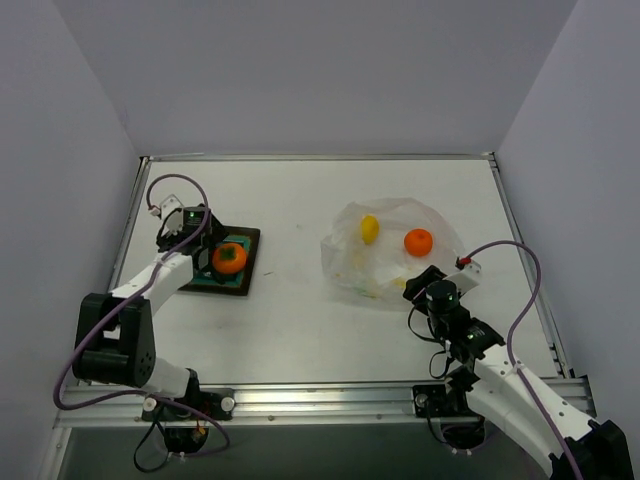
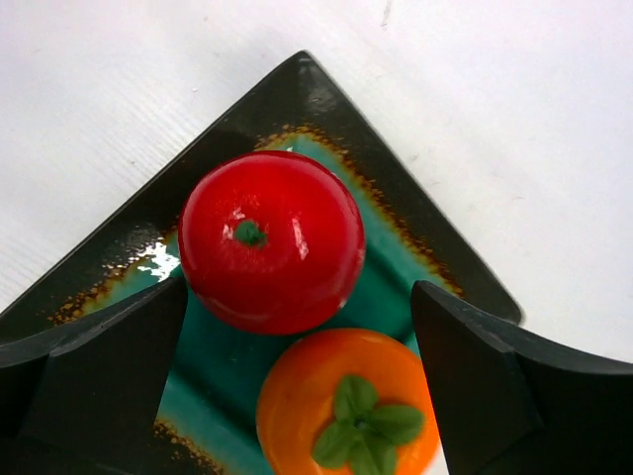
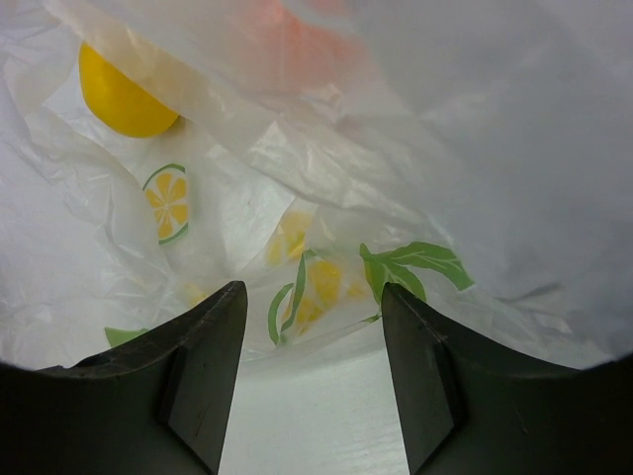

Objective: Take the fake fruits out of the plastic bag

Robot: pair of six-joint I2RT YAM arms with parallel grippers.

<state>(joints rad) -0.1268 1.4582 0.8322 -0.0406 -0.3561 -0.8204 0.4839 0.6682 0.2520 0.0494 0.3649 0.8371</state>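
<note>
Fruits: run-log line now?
left gripper open; plate: red fruit, leafy orange fruit; bag: yellow fruit, plain orange fruit; right gripper open

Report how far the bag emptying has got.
Done: the red fruit and a leafy orange fruit sit on the plate. In hand: the left pincer stands open astride the red fruit; the right pincer, open, faces the edge of the bag. Left: the yellow fruit and a plain orange fruit lie in the bag.

I can't read any words or numbers from here. The bag (image 3: 326, 178) only carries printed lemon slices (image 3: 168, 203) and green leaves (image 3: 415, 262).
</note>
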